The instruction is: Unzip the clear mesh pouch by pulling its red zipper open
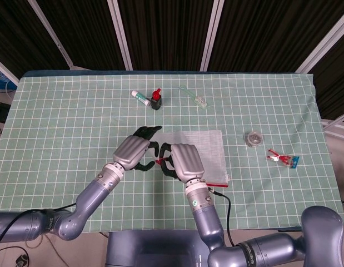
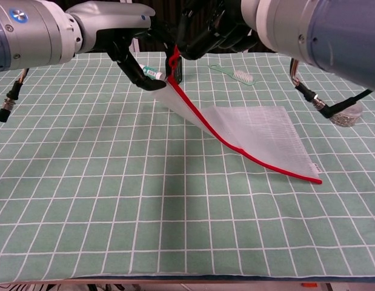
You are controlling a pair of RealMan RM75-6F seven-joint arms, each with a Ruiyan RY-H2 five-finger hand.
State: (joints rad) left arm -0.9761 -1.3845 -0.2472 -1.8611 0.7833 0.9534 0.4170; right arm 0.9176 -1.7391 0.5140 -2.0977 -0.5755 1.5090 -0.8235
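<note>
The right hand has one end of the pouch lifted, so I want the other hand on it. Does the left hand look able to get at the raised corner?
Probably yes. The left hand sits just beside the pouch's lifted corner, fingers apart, with nothing between them; the right hand holds the red zipper end there.

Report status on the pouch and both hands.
Right hand holds pouch corner lifted by its red zipper. Left hand close beside it, grip unclear. Zipper looks closed. Nothing in the way.
</note>
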